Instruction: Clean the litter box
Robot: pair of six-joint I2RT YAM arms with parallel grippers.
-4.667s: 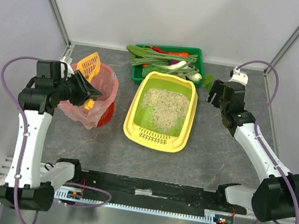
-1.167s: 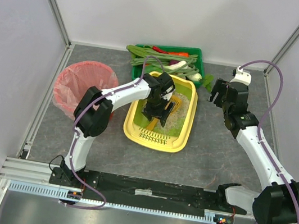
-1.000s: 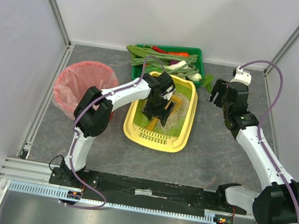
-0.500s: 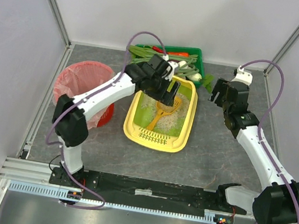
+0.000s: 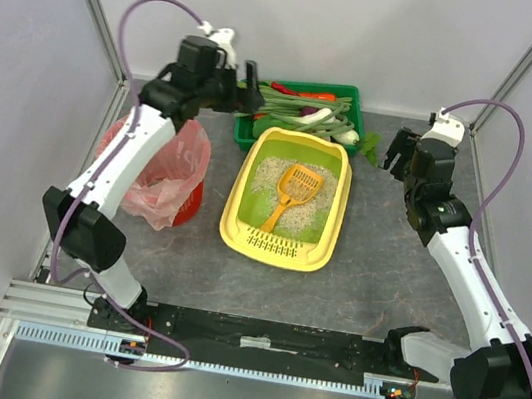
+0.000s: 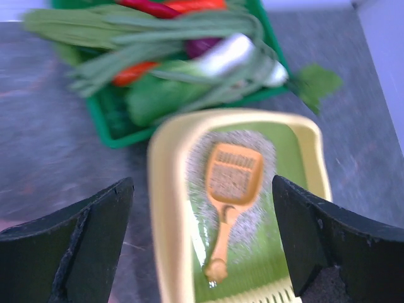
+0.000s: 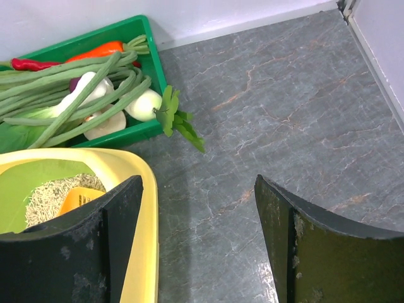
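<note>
Centrally on the table sits the litter box, its far end just beside the green vegetable crate. The left gripper hangs high by the crate's left end, jaws wide and empty; the right gripper, likewise wide and empty, hovers right of the box. An orange scoop lies on the litter
</note>
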